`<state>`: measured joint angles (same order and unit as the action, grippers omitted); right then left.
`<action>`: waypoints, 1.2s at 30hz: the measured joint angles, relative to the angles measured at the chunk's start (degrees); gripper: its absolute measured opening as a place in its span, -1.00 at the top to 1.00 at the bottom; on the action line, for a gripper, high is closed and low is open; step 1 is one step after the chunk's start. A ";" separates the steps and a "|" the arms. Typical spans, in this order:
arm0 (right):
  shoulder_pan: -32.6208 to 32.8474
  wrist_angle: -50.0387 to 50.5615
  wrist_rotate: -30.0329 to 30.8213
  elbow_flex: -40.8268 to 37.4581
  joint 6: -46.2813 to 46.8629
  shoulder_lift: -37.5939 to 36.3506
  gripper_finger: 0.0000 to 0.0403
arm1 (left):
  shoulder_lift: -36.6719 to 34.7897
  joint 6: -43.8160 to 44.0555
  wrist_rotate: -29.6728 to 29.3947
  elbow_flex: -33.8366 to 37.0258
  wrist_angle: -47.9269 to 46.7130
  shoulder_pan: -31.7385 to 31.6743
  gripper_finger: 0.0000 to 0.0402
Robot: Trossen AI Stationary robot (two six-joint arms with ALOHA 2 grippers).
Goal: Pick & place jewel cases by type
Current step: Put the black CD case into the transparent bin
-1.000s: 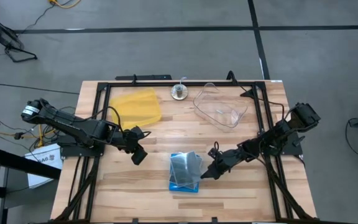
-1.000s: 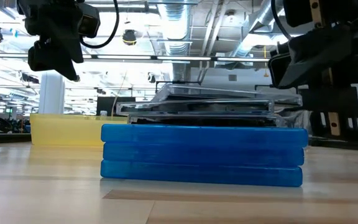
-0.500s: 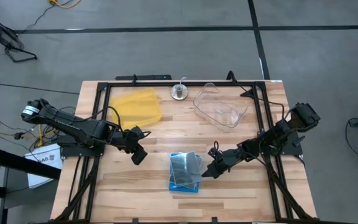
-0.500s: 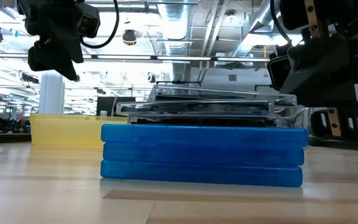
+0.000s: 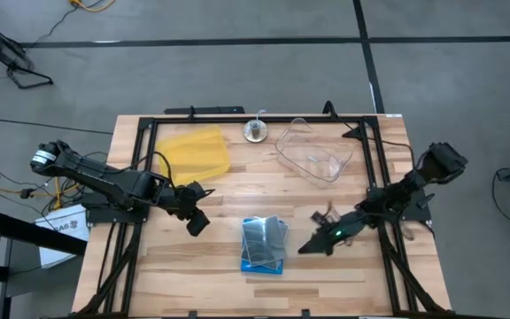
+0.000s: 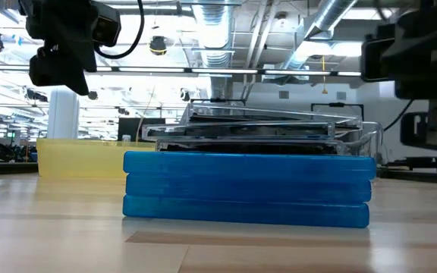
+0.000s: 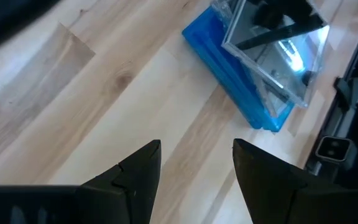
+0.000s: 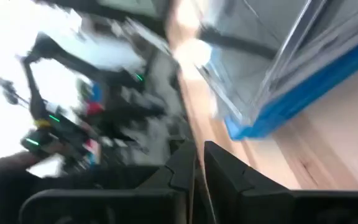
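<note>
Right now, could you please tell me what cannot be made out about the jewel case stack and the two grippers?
- How many clear jewel cases top the three blue jewel cases: low view, their edges overlap.
- Anything behind the stack: low view, the stack hides it.
- Right gripper surroundings: right wrist view, motion blur.
- Left gripper contents, if any: high view, too small; its wrist view shows an empty gap.

Right wrist view is being smeared badly, so the room behind the jewel cases can't be made out. In the low view the right arm is being cut off by the edge, its gripper partly hidden. The clear tub is being mostly blocked there.
</note>
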<state>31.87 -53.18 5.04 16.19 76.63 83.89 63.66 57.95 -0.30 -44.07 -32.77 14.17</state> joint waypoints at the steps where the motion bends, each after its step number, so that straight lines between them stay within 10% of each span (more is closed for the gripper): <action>1: 0.39 -2.51 1.90 -2.51 1.10 -1.46 0.89 | 0.00 0.20 -0.02 0.00 0.23 0.00 0.04; 10: 0.64 -5.91 4.07 -8.27 -0.40 -4.01 0.98 | 0.00 2.93 -0.28 0.02 2.38 -0.02 0.04; 26: -2.10 -31.09 -2.21 -6.86 3.31 20.80 0.98 | 0.00 6.85 -0.56 0.02 4.10 -0.13 0.04; 36: -5.73 -36.48 -5.33 0.32 5.72 29.73 0.43 | 0.00 6.85 -0.54 0.02 4.02 -0.13 0.04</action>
<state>26.14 -89.66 -0.29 16.51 82.34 113.62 63.66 64.79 -0.84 -44.05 -28.74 14.04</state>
